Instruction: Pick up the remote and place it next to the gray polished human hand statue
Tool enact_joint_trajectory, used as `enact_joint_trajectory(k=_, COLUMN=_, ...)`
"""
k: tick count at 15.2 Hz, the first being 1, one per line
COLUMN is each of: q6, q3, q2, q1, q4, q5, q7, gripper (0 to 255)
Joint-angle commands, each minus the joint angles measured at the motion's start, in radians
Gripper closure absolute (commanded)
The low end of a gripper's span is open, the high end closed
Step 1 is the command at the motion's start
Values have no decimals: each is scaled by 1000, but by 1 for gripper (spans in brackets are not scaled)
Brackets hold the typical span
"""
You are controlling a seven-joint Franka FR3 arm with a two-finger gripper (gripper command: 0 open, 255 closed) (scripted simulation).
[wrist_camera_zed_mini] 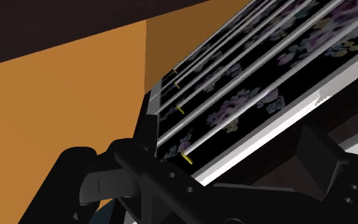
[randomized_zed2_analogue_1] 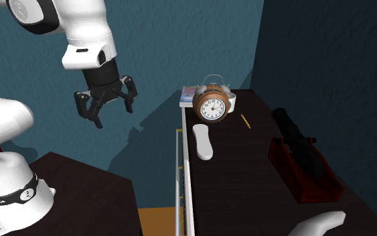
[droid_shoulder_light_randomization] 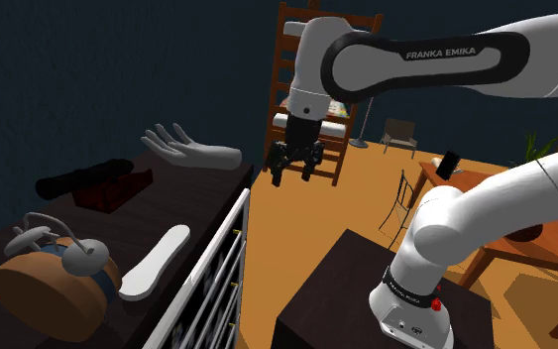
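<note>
"The remote, that flat white elongated bar (droid_shoulder_light_randomization: 156, 260): which way does it lie from the all-black two-finger gripper (droid_shoulder_light_randomization: 294, 176)?"

"Start at the gripper. It hangs raised over the orange floor (droid_shoulder_light_randomization: 296, 248), outside the white-railed front edge of the dark-topped cabinet (randomized_zed2_analogue_1: 247, 181). Its fingers are spread wide with nothing between them. The wrist view looks onto the cabinet's floral drawer fronts (wrist_camera_zed_mini: 247, 108), so I judge it is not yet above the top."

"And past that edge?"

"The remote comes first. It lies flat just inside the front edge, touching nothing, with its long axis nearly parallel to that edge. One end points toward the round brown twin-bell alarm clock (randomized_zed2_analogue_1: 213, 105) at one end of the top. The other points toward the end that holds the grey polished hand statue (droid_shoulder_light_randomization: 192, 151)."

"So the reach?"

"I'd say across the front edge and then down. The fingers should be turned to close over the remote's narrow width, which means closing square to the edge. There is only one arm, so there is no nearer hand to choose."

"Farther back?"

"A black cannon model on a dark red base (randomized_zed2_analogue_1: 304, 161) sits toward the back edge, well apart from the remote. The statue lies palm up at the end of the top opposite the clock. There is bare top between it and the remote, so the carry would likely run along the front edge."
</note>
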Motion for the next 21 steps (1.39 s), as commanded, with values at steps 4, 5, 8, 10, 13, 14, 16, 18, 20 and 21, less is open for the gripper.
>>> enact_joint_trajectory(k=4, q6=108, q3=151, q2=123, q1=-25, q4=44, q5=41, q7=235, gripper=0)
enact_joint_trajectory(k=5, q6=129, q3=182, q2=154, q1=-33, q4=59, q5=42, q7=283, gripper=0)
enact_joint_trajectory(k=8, q6=191, q3=274, q2=261, q1=-68, q4=116, q5=26, q7=431, gripper=0)
enact_joint_trajectory(k=10, q6=230, q3=336, q2=341, q1=-96, q4=162, q5=-4, q7=537, gripper=0)
enact_joint_trajectory(k=13, q6=282, q3=427, q2=480, q1=-140, q4=241, q5=-85, q7=712, gripper=0)
enact_joint_trajectory(k=14, q6=296, q3=454, q2=532, q1=-153, q4=271, q5=-124, q7=777, gripper=0)
enact_joint_trajectory(k=16, q6=317, q3=499, q2=644, q1=-169, q4=335, q5=-219, q7=914, gripper=0)
enact_joint_trajectory(k=18, q6=324, q3=520, q2=765, q1=-160, q4=407, q5=-330, q7=1055, gripper=0)
enact_joint_trajectory(k=20, q6=317, q3=509, q2=882, q1=-122, q4=488, q5=-436, q7=1186, gripper=0)
enact_joint_trajectory(k=21, q6=309, q3=495, q2=937, q1=-94, q4=531, q5=-482, q7=1244, gripper=0)
